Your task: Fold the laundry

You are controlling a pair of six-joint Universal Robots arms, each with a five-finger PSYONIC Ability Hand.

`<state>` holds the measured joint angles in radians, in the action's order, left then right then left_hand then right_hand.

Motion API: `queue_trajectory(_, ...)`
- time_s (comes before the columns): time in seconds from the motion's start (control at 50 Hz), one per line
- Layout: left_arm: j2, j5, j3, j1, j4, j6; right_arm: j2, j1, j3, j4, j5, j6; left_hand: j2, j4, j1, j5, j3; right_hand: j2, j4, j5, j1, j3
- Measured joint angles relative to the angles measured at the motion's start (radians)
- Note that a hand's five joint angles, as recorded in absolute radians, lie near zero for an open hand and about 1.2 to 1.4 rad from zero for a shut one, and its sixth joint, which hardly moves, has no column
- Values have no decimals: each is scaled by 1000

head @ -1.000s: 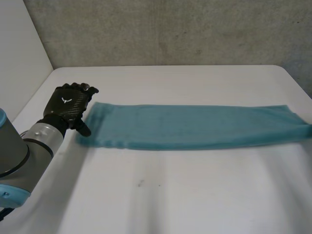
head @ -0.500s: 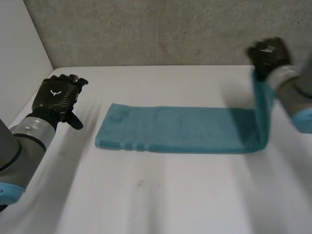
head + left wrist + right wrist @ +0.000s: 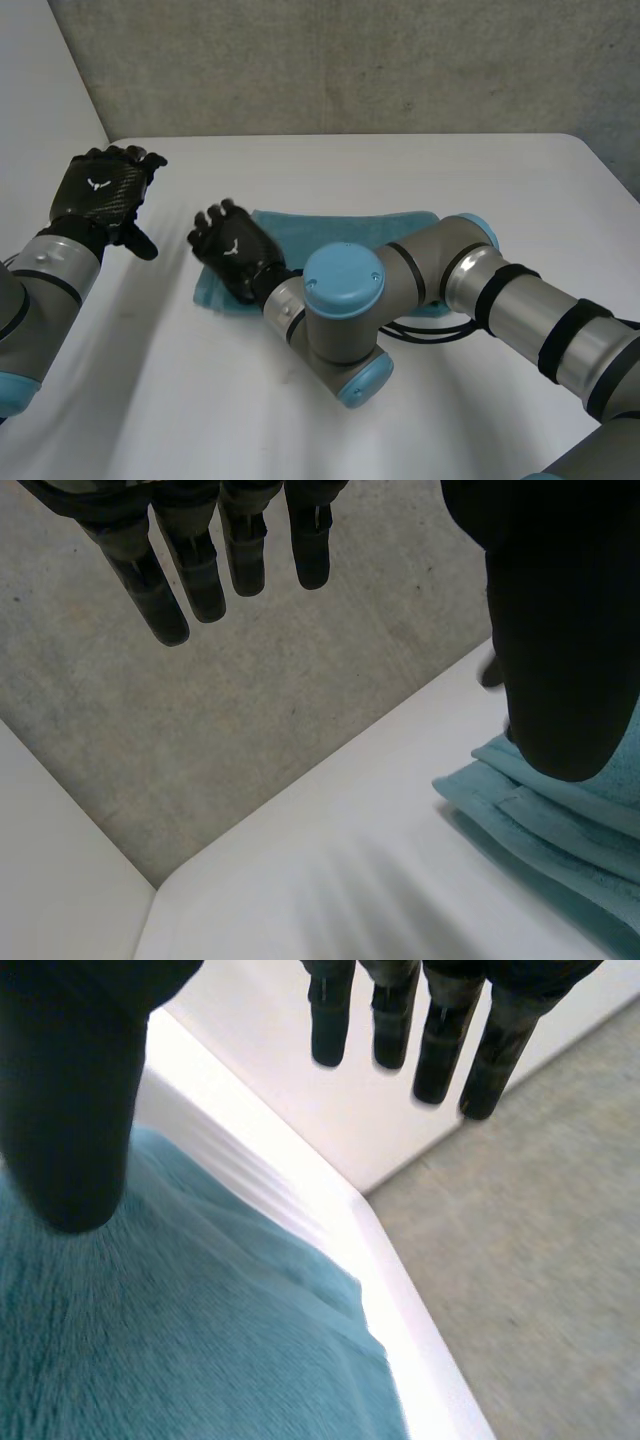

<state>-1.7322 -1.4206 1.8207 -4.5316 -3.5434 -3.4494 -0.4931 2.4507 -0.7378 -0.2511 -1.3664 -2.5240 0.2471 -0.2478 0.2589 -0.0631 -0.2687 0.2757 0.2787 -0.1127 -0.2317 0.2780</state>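
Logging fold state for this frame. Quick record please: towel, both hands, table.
cloth: teal towel, folded in layers, lying flat
surface: white table
left hand: open, off the towel, beside its left end
right hand: open, fingers straight, over the towel's left end; contact unclear
right arm: reaches across the towel

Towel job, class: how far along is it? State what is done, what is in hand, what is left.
Done: the towel lies doubled, layered edges stacked. In hand: the right hand, fingers straight, is over its end. The left hand hovers open, apart. Left: probably smoothing and perhaps another fold.
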Motion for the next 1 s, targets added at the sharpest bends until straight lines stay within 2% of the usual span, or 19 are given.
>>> queue_trajectory(0.14, -7, 3, -25, 25, -16, 0, -131, -32, -36, 12, -203, -8, 0, 0, 0, 0, 0, -55, -47, 51, 25, -64)
queue_trajectory(0.22, -25, 4, -47, 63, -36, -1, -243, -81, -124, 30, -256, -55, 0, 0, 0, 0, 0, -55, -47, 51, 25, -64)
queue_trajectory(0.32, -86, 5, -99, 152, -59, -4, -389, -179, -288, 64, -275, -150, 0, 0, 0, 0, 0, -55, -47, 51, 25, -64)
queue_trajectory(0.48, -232, 3, -188, 274, -68, -11, -506, -327, -485, 164, -260, -286, 0, 0, 0, 0, 0, -55, -47, 51, 25, -64)
queue_trajectory(0.6, -315, -12, -235, 317, -65, -12, -523, -460, -629, 251, -147, -413, 0, 0, 0, 0, 0, -43, -40, 43, 19, -47)
queue_trajectory(0.64, -324, -22, -241, 321, -65, -11, -521, -489, -663, 252, -104, -434, 0, 0, 0, 0, 0, -43, -40, 43, 19, -47)
queue_trajectory(0.68, -326, -41, -242, 323, -64, -8, -517, -518, -701, 240, -55, -455, 0, 0, 0, 0, 0, 53, 54, -41, -49, 56)
queue_trajectory(0.74, -324, -64, -242, 323, -62, -5, -513, -539, -732, 216, -22, -469, 0, 0, 0, 0, 0, 69, 74, -60, -66, 73)
queue_trajectory(0.82, -309, -107, -236, 322, -60, -1, -504, -567, -782, 142, 6, -482, 0, 0, 0, 0, 0, 299, 297, -267, -272, 299)
queue_trajectory(0.86, -301, -120, -230, 321, -59, 0, -497, -578, -798, 104, 8, -484, 0, 0, 0, 0, 0, 556, 538, -506, -472, 539)
queue_trajectory(0.88, -298, -124, -228, 321, -59, 0, -494, -581, -801, 93, 8, -484, 0, 0, 0, 0, 0, 556, 538, -506, -472, 539)
queue_trajectory(0.9, -292, -129, -221, 321, -58, 1, -490, -586, -805, 79, 8, -484, 0, 0, 0, 0, 0, 768, 769, -729, -648, 768)
queue_trajectory(1.0, -279, -134, -204, 322, -58, 1, -472, -618, -813, 33, -5, -478, 0, 0, 0, 0, 0, 895, 905, -841, -697, 899)
